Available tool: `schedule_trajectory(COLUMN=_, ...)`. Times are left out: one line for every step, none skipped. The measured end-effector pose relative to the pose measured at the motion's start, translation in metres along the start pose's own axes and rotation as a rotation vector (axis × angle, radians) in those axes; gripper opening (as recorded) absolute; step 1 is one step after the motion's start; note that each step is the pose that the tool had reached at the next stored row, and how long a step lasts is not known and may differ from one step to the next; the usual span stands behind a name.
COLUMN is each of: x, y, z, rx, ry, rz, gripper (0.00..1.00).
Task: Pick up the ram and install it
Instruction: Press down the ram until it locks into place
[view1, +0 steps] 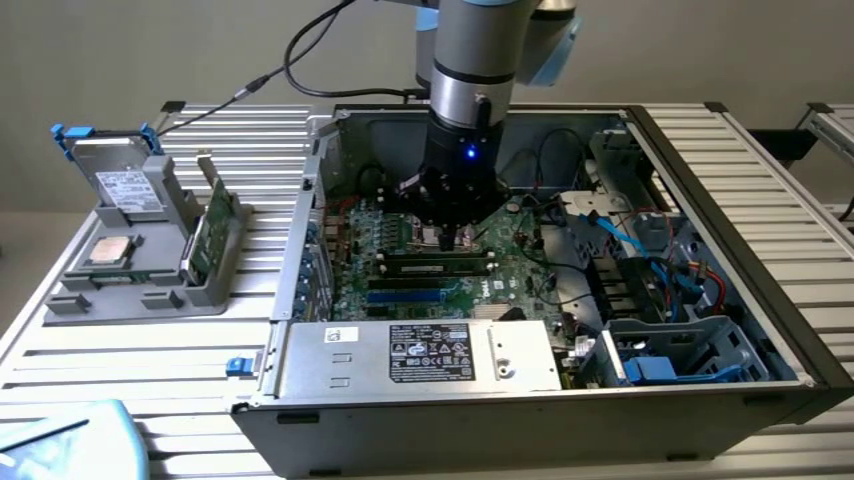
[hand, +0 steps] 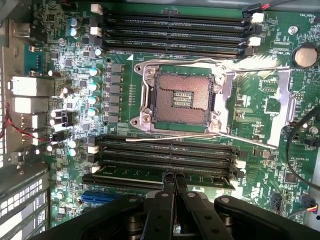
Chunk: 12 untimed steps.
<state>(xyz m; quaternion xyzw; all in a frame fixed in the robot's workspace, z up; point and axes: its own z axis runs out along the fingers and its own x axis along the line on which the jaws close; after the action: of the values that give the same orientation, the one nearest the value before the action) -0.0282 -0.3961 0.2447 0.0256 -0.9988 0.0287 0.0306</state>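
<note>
The ram (hand: 130, 176), a long thin green stick with black chips, lies in a black motherboard slot just beside the open processor socket (hand: 181, 100). In the exterior view the ram (view1: 430, 267) sits in the middle of the board inside the open computer case. My gripper (hand: 174, 176) is shut, its two black fingers pressed together with nothing between them. It points straight down at the middle of the ram's top edge; whether it touches, I cannot tell. In the exterior view, my gripper (view1: 449, 240) hangs low inside the case, right over the slot.
Empty black slots (hand: 175, 32) run on the socket's far side. A silver power supply (view1: 420, 355) fills the case's front. Blue cables (view1: 641, 250) lie at the exterior view's right. Outside the case, a grey holder (view1: 134, 290) carries a drive (view1: 123, 185), a silver chip (view1: 107, 252) and an upright green board (view1: 207, 235).
</note>
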Motion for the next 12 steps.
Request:
schedule_trajectory(x=0.0007, y=0.0, z=0.0, rx=0.0002, ry=0.0, rz=0.004, gripper=0.11)
schedule_trajectory(x=0.0017, y=0.0001, z=0.0, rx=0.0004, ry=0.0, rz=0.007, gripper=0.11)
schedule_trajectory(x=0.0026, y=0.0002, z=0.0001, rx=0.0004, ry=0.0, rz=0.01, gripper=0.11)
schedule_trajectory(x=0.0031, y=0.0002, z=0.0002, rx=0.0009, ry=-0.0006, rz=0.014, gripper=0.11)
schedule_trajectory(x=0.0032, y=0.0003, z=0.0005, rx=0.002, ry=-0.0031, rz=0.019, gripper=0.11)
schedule_trajectory(x=0.0032, y=0.0003, z=0.0007, rx=0.0042, ry=-0.0065, rz=0.025, gripper=0.11)
schedule_trajectory(x=0.0032, y=0.0003, z=0.0009, rx=0.0067, ry=-0.0096, rz=0.031, gripper=0.11)
schedule_trajectory(x=0.0032, y=0.0003, z=0.0011, rx=0.0093, ry=-0.0127, rz=0.038, gripper=0.11)
schedule_trajectory(x=0.0032, y=0.0003, z=0.0013, rx=0.0123, ry=-0.0162, rz=0.045, gripper=0.11)
schedule_trajectory(x=0.0031, y=0.0003, z=0.0015, rx=0.0149, ry=-0.0196, rz=0.051, gripper=0.11)
schedule_trajectory(x=0.0032, y=0.0003, z=0.0016, rx=0.017, ry=-0.0219, rz=0.057, gripper=0.11)
schedule_trajectory(x=0.0034, y=0.0003, z=0.0016, rx=0.0186, ry=-0.0229, rz=0.063, gripper=0.11)
